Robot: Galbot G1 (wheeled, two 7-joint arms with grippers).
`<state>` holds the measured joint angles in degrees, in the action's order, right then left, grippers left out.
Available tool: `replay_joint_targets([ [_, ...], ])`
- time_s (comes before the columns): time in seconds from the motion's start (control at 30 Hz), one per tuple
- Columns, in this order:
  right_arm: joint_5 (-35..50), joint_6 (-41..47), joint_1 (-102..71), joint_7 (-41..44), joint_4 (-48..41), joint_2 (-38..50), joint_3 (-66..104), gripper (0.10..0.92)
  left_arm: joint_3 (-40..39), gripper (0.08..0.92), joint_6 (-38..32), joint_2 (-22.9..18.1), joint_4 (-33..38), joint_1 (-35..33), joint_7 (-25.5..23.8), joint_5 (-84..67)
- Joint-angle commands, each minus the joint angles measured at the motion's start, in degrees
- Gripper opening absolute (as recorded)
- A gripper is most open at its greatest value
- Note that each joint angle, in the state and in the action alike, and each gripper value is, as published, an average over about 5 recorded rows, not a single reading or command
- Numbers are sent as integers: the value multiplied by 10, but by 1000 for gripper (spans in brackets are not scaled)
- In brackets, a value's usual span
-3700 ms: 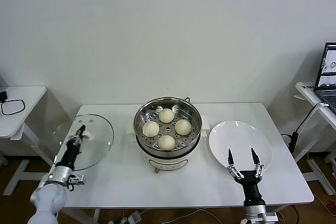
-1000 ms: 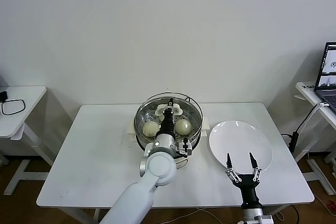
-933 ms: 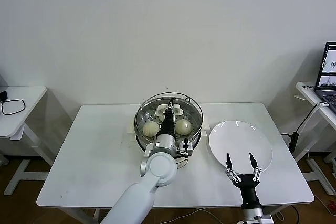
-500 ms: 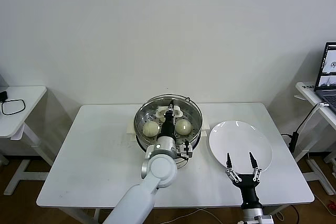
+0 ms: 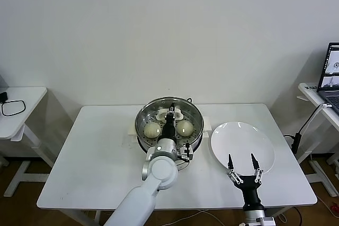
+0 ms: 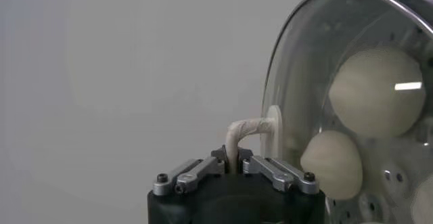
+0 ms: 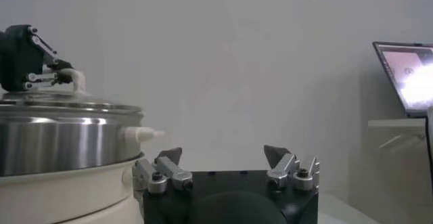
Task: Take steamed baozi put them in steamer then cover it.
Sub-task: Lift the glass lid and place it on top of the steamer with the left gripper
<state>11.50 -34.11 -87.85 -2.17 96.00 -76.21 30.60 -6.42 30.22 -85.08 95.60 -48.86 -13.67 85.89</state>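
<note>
The steel steamer [image 5: 159, 145] stands on its white base at the table's middle. The glass cover [image 5: 186, 109] lies level on its rim. My left gripper [image 5: 171, 113] is shut on the cover's white handle [image 6: 245, 129] from the side. Two baozi [image 5: 152, 129] [image 5: 184, 127] show through the glass; the rest are hidden by my arm. The left wrist view shows baozi [image 6: 374, 94] behind the glass cover [image 6: 318, 56]. My right gripper [image 5: 242, 170] is open and empty at the near edge of the white plate [image 5: 242, 142]. The right wrist view shows it [image 7: 223, 156] open, with the steamer [image 7: 61, 137] and my left gripper [image 7: 34, 59] beyond.
The empty white plate lies right of the steamer. A small side table with a black cable [image 5: 12, 107] stands at far left. A laptop [image 5: 331, 72] sits on another table at far right and also shows in the right wrist view [image 7: 406, 76].
My left gripper has carried the cover from the table's left side over the steamer and, in the last second, lowered it onto the rim. The right arm has barely moved.
</note>
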Motion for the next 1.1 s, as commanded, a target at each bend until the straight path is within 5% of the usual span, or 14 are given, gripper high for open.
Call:
replay_joint_targets([
  [0.03, -1, 0, 0, 0, 1, 0, 0, 823, 0, 197, -2, -1, -3, 0, 0, 1],
  [0.63, -6, -2, 3, 1, -4, 0, -3, 823, 6, 213, -19, 2, 2, -12, -1, 4],
  [1.1, -8, -9, 1, 1, -7, 3, -4, 823, 21, 587, -21, 56, 139, -100, 3, -11],
])
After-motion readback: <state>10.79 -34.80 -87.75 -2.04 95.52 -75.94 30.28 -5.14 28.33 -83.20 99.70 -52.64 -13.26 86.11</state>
